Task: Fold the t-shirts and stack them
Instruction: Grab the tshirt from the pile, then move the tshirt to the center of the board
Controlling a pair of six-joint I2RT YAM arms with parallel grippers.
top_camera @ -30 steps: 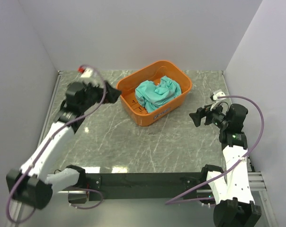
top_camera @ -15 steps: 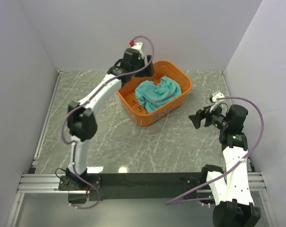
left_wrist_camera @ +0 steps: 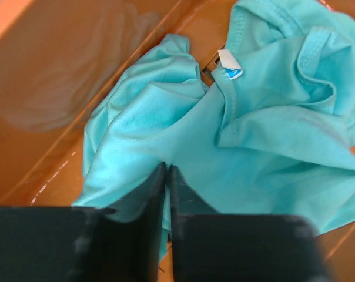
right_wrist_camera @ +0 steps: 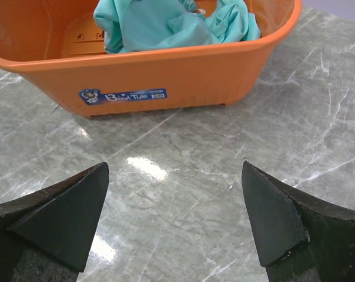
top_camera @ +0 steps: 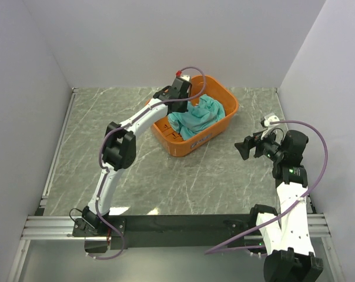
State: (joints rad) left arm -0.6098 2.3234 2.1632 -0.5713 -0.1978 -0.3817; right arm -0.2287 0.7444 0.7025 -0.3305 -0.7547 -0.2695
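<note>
A crumpled teal t-shirt [top_camera: 200, 114] lies in an orange plastic basket [top_camera: 186, 147] at the back middle of the table. My left arm reaches over the basket's far-left rim, and my left gripper [top_camera: 186, 104] is down in the cloth. In the left wrist view the t-shirt [left_wrist_camera: 254, 129] shows its white neck label [left_wrist_camera: 227, 61], and the left gripper [left_wrist_camera: 167, 168] is shut with a fold of teal cloth pinched between its fingers. My right gripper [top_camera: 243, 147] hovers open over the marble to the basket's right. It [right_wrist_camera: 174, 165] faces the basket [right_wrist_camera: 166, 76] and holds nothing.
The basket's orange wall [left_wrist_camera: 60, 76] stands close on the left of the left gripper. A blue sticker [right_wrist_camera: 123, 94] marks the basket's near side. White walls enclose the grey marble table [top_camera: 166, 176] on three sides.
My left arm swung from the table's left side over to the basket, reached into it, and its gripper went from open to shut on the t-shirt. The right arm has not moved.
</note>
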